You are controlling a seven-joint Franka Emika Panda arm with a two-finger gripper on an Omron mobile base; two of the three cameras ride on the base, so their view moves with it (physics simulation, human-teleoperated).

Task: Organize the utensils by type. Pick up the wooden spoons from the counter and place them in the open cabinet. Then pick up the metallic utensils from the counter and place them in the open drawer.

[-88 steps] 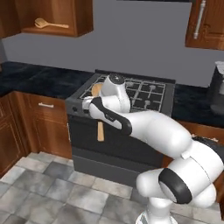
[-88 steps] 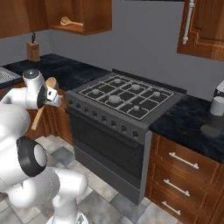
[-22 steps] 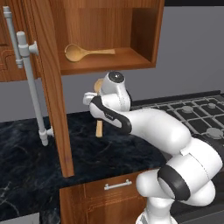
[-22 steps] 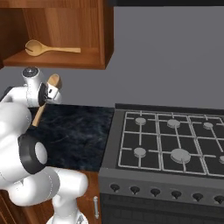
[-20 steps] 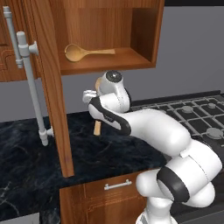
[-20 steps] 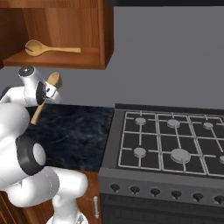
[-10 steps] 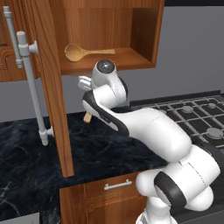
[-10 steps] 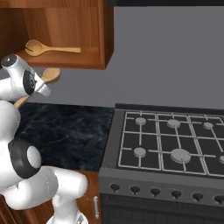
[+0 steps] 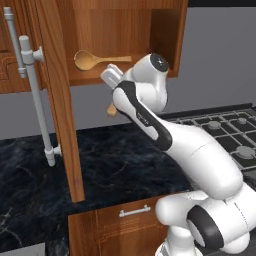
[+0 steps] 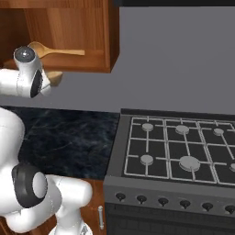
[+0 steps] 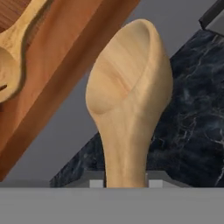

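**Wooden spoon raised to the wall cabinet, second spoon on the shelf**

Item 1. Reddish-brown wooden wall cabinet (image 9: 125, 30), door swung open, long silver bar handle (image 9: 37, 100) on the door. Mounted above the black marble-patterned countertop (image 9: 115, 165).

Item 2. Light tan wooden spoon with round bowl and long straight handle (image 9: 95, 60), lying flat on the cabinet shelf, bowl toward the open door, handle pointing toward the cabinet's far side. Seen also in the right base view (image 10: 55, 49) and at the upper left corner of the hand view (image 11: 13, 48).

Item 3. Second light tan wooden spoon (image 11: 129, 105), carried by the white arm's two-finger gripper (image 11: 126, 183). In the hand view the handle rises from between the two fingertips, which sit close against it on either side; the jaws stand narrow, closed on the handle. The bowl points away from the hand, hollow side facing the camera. It hangs in the air just below the front edge of the cabinet shelf and above the countertop. One tan end shows past the arm in the left base view (image 9: 111, 109); another in the right base view (image 10: 55, 78).

Item 4. Black gas stove with grey burners (image 10: 179, 147), beside the countertop, well apart from the cabinet.
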